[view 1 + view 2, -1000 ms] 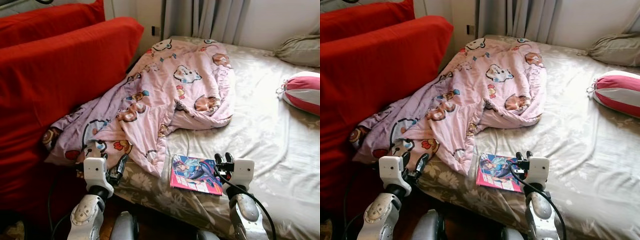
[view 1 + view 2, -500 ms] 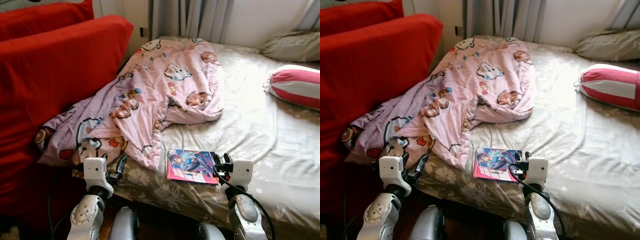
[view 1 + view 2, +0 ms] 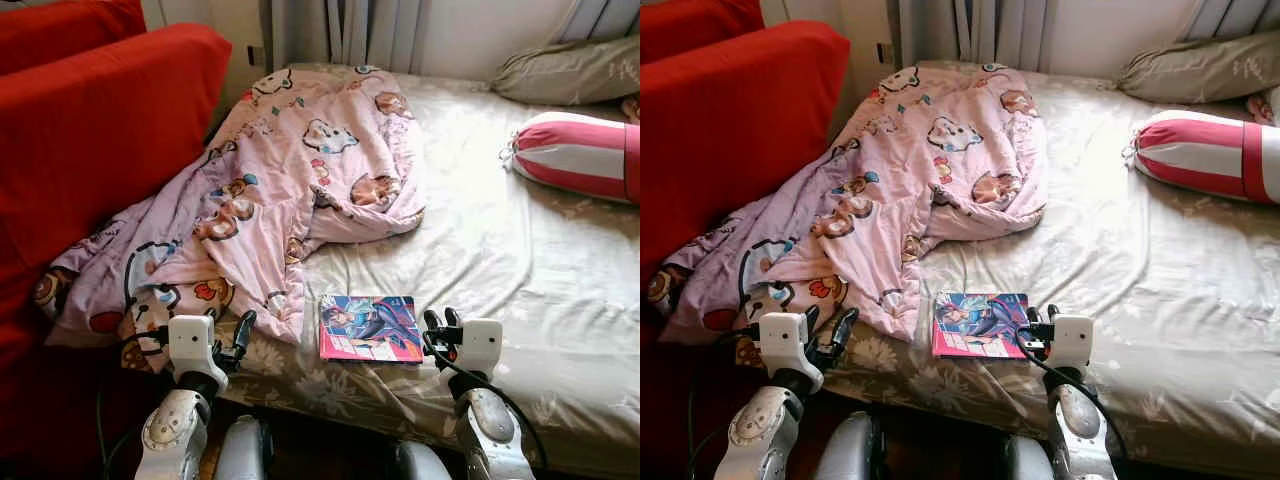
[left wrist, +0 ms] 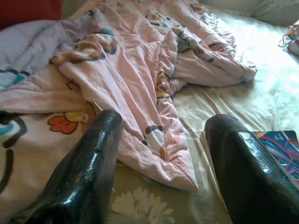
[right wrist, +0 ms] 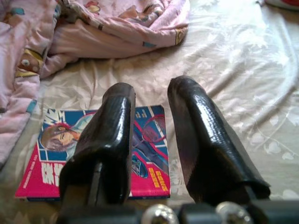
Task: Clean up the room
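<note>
Black fingers of your right gripper point(image 3: 442, 322) stood parted, empty, just beside the comic book point(image 3: 369, 328) at the bed's point(image 3: 560, 250) edge; nudged, it could have slid off. Your left gripper point(image 3: 240, 335), also parted, risked snagging the pink quilt point(image 3: 290, 170) beyond.

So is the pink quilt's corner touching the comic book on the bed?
Apart. In the left eye view a strip of bedsheet shows between the pink quilt and the comic book.

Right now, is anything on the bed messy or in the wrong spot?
Yes. The pink cartoon blanket lies crumpled, bunched against the red sofa and hanging over the bed's corner instead of spread flat. A comic book lies loose near the bed's edge, just left of the open right gripper.
</note>
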### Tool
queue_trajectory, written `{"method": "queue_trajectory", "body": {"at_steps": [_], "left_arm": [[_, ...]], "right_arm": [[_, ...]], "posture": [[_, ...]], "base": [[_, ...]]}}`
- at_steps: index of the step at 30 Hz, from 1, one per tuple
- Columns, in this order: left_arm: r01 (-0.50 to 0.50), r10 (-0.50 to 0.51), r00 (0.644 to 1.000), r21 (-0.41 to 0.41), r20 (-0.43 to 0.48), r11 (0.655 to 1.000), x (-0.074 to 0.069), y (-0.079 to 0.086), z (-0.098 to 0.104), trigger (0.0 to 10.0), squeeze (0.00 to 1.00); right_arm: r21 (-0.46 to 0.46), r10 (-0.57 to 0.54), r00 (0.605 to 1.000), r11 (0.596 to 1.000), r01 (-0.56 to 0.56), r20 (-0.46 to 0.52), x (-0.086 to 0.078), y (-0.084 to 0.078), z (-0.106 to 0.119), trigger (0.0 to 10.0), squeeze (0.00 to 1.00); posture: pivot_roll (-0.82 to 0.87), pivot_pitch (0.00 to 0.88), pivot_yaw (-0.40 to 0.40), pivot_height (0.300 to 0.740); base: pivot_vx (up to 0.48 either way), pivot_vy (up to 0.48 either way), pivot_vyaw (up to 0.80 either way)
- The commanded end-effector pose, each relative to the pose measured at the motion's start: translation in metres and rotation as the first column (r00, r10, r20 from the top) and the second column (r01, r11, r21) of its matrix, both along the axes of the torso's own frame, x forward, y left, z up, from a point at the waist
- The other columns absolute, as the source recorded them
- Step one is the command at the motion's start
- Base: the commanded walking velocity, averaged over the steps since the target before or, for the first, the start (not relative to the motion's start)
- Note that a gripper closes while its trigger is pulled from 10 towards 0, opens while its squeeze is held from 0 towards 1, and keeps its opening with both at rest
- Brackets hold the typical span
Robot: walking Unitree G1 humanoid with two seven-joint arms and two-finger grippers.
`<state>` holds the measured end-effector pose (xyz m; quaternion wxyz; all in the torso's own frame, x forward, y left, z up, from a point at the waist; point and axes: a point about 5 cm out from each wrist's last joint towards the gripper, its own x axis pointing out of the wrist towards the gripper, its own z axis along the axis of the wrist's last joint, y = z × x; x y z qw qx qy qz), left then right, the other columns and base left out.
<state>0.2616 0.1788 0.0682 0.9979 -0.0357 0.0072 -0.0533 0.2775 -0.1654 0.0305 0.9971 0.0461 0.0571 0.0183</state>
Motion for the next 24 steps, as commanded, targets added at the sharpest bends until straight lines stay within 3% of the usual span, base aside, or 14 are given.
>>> {"method": "queue_trajectory", "body": {"at_steps": [1,16,24], "left_arm": [[0.007,-0.007,1.0,-0.008,-0.004,1.0,-0.0006,-0.0019,0.001,10.0,0.0],[0.027,-0.027,1.0,-0.008,-0.011,1.0,-0.0011,-0.0052,0.0003,10.0,0.0],[0.032,-0.032,0.999,-0.008,-0.005,0.999,-0.0001,-0.0054,0.0016,10.0,0.0]], "right_arm": [[0.011,-0.006,1.0,1.0,0.006,-0.015,-0.003,-0.0007,-0.0043,10.0,0.0],[-0.008,0.047,0.999,0.999,-0.047,-0.013,-0.0041,0.0037,-0.0047,10.0,0.0],[-0.017,0.046,0.999,0.999,-0.046,0.002,-0.0044,0.0044,-0.0038,10.0,0.0]], "posture": [[0.02,0.099,-0.028,0.599],[0.02,0.1,-0.026,0.599],[0.02,0.1,-0.024,0.599]], "base": [[0.0,0.0,0.0],[0.0,0.0,0.0],[0.0,0.0,0.8]]}}
